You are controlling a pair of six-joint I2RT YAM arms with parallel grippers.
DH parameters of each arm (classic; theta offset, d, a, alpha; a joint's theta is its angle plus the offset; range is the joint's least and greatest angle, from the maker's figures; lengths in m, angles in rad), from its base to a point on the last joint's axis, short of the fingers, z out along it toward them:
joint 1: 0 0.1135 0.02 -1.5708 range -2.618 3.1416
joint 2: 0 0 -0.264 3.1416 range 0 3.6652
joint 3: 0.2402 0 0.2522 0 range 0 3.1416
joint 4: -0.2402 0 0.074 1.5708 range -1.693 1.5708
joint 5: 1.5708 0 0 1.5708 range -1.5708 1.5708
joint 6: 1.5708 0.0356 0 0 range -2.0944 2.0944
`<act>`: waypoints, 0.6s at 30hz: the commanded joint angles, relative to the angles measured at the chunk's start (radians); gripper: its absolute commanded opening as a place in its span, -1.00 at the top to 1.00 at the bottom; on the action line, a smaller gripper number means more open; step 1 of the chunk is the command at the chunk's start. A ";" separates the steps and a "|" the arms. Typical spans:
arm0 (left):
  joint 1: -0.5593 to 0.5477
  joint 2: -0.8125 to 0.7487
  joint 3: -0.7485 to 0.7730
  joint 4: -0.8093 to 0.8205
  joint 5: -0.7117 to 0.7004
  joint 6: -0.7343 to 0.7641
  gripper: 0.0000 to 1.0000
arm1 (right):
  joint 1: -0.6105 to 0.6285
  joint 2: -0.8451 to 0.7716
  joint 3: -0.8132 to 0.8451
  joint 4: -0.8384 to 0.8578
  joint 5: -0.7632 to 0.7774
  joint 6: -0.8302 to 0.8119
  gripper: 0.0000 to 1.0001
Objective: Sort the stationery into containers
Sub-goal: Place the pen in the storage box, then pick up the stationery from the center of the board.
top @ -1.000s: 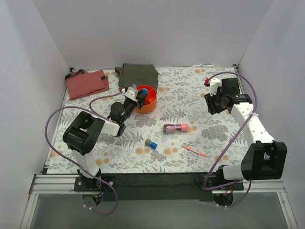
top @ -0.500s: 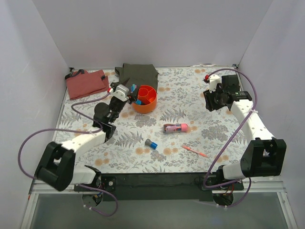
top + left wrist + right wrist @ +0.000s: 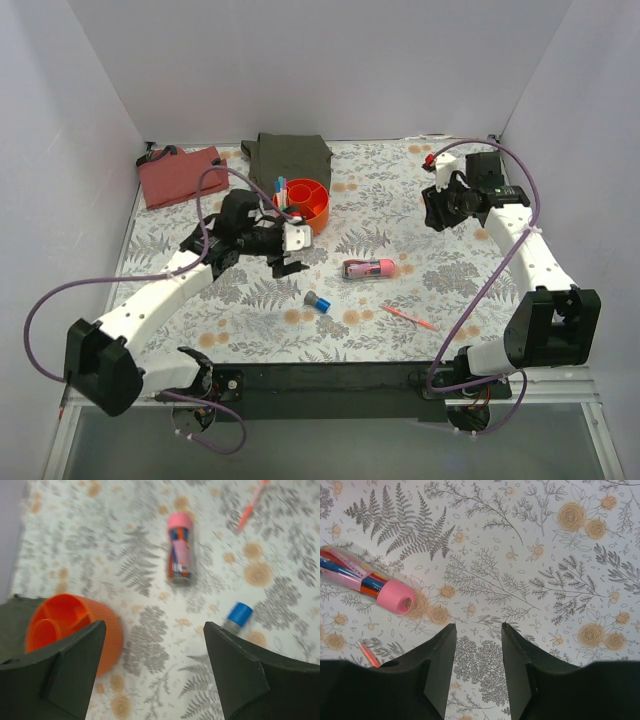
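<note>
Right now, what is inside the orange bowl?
Some pens stand upright in the left side of the bowl, one blue-capped. Dividers and a central cup show too. The bowl hides the pens' lower ends.

Folded red cloth (image 3: 183, 176), olive-green cloth (image 3: 290, 157), floral tablecloth (image 3: 450, 290)

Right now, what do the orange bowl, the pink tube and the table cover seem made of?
Orange bowl: probably moulded plastic, smooth, with thin even walls and dividers. Pink tube: likely clear plastic with an opaque pink cap; coloured contents show through. Table cover: matte floral print, cloth or vinyl; I cannot tell which.
</note>
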 commanded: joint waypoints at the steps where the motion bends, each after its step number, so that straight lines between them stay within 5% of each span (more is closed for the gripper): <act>1: -0.102 0.122 0.106 -0.345 -0.036 0.185 -0.61 | 0.004 -0.025 -0.020 -0.064 -0.071 -0.129 -0.02; 4: -0.180 0.223 0.187 -0.417 -0.072 0.181 -0.61 | 0.004 -0.059 -0.085 -0.063 -0.090 -0.161 -0.09; 11: -0.248 0.507 0.473 -0.670 -0.104 0.132 -0.20 | 0.002 -0.131 -0.234 -0.075 -0.160 -0.195 -0.23; 15: -0.282 0.602 0.488 -0.713 -0.155 0.130 -0.22 | 0.002 -0.146 -0.260 -0.046 -0.148 -0.168 -0.52; 18: -0.318 0.605 0.443 -0.642 -0.199 0.100 -0.25 | 0.002 -0.148 -0.251 -0.012 -0.130 -0.146 -0.56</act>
